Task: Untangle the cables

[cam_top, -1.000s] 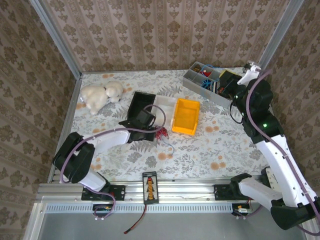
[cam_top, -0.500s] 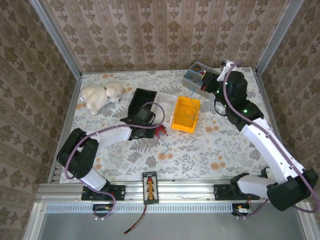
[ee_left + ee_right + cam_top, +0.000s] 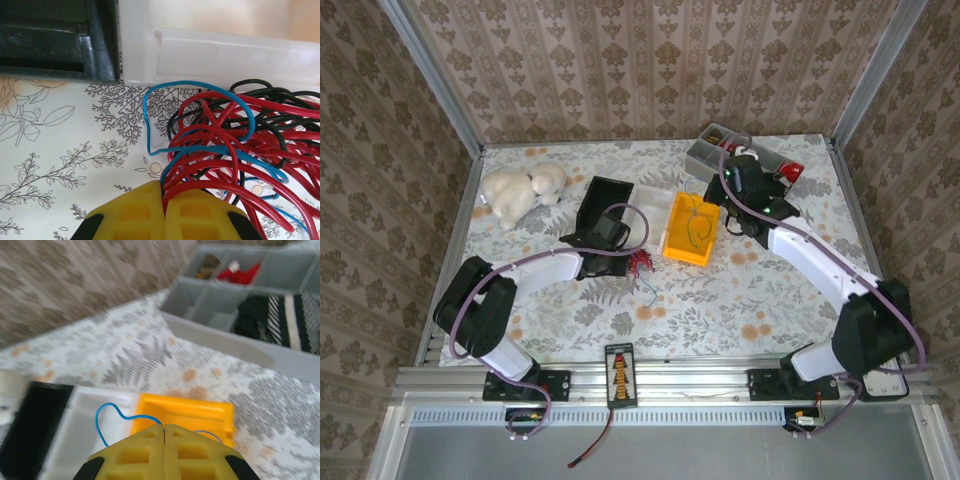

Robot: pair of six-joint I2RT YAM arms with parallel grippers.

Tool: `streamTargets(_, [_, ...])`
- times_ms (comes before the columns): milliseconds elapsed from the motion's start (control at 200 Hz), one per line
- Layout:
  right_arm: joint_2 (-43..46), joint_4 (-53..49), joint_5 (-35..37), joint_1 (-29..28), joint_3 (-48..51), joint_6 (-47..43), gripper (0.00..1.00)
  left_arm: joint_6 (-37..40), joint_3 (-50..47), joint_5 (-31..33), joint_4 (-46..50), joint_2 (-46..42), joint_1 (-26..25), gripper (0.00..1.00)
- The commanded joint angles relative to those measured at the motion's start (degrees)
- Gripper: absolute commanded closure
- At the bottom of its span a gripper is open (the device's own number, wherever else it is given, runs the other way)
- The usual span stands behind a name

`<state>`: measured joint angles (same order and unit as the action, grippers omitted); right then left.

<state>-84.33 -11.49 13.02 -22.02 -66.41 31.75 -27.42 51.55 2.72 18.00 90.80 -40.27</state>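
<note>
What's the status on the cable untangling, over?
Left claw shut on red-blue-black tangle. Right claw shut on one blue cable, above yellow bin. Close behind tangle: white tray edge.

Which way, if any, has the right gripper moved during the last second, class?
Yes. The right gripper, carrying a blue cable, swung left, from the grey organizer's right end to above the yellow bin.
</note>
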Motion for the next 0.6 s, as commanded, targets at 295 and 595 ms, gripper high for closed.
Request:
streamTargets(295, [-15.2,-13.0,6.7,-3.1,-8.0,1.1,0.93,-1.0,1.5,0.8,3.3,1.0,0.8,1.00])
streamTargets(595, [-13.4,-14.3,7.7,-3.1,-8.8,1.0,0.32,-0.9,1.6,0.1,3.8,0.7,0.8,1.00])
